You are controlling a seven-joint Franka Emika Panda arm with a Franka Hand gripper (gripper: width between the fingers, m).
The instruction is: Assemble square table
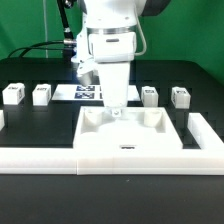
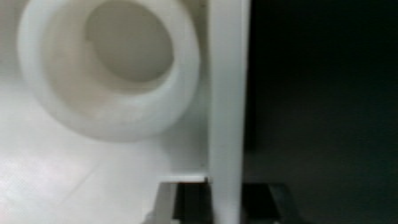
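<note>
Square table (image 1: 130, 138) directly beneath gripper (image 1: 116, 109)

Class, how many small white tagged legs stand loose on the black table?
4. Leg and leg on the exterior view's left; leg and leg on its right. The arm may hide more.

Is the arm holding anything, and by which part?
The gripper is shut on the square tabletop, pinching its thin raised rim beside a round hole.
</note>
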